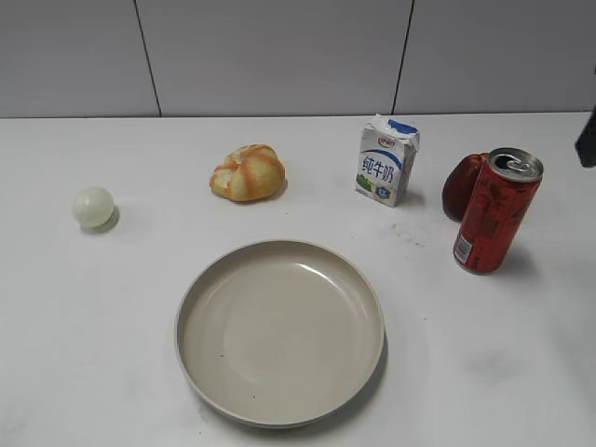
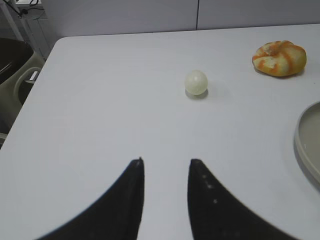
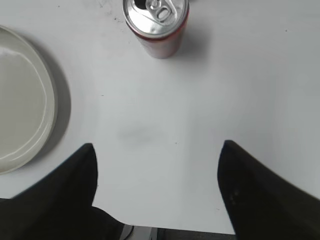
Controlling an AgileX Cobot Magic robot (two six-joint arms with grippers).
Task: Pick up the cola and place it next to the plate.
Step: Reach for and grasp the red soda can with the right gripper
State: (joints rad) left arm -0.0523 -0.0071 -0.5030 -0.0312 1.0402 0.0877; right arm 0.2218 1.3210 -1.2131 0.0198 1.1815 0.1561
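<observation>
Fingers of the right gripper [image 3: 157, 150] stand wide apart with nothing between them, high over the near right part of the worktop; the left gripper [image 2: 165, 167] holds its fingers narrow, a slim gap showing bare table, and grips nothing either.

Ahead of the right gripper the cola [image 1: 496, 210] stands upright toward the right edge of the worktop, well apart from the plate [image 1: 279, 410], which lies near the front edge at the middle. Its top looks already opened in the right wrist view, though whether liquid remains inside I cannot tell. The plate is bare.

The main risk, as I judge it, is the can's shape: tall, slim and smooth, so a finger that clips the rim on the way down, or a closing pair that meets it off-centre, could tip it. If it is open and part full, a tilt in carriage could spill onto the table or into the plate. A dark red fruit [image 1: 462, 184] sits just behind the can, seemingly touching it, so a push toward the back edge could roll the fruit or wedge the can against it. A milk carton [image 1: 386, 163] stands further left along the back, closed as far as can be seen. A bread roll [image 1: 248, 173] and a pale ball [image 1: 93, 207] lie toward the back left, clear of any likely path.
</observation>
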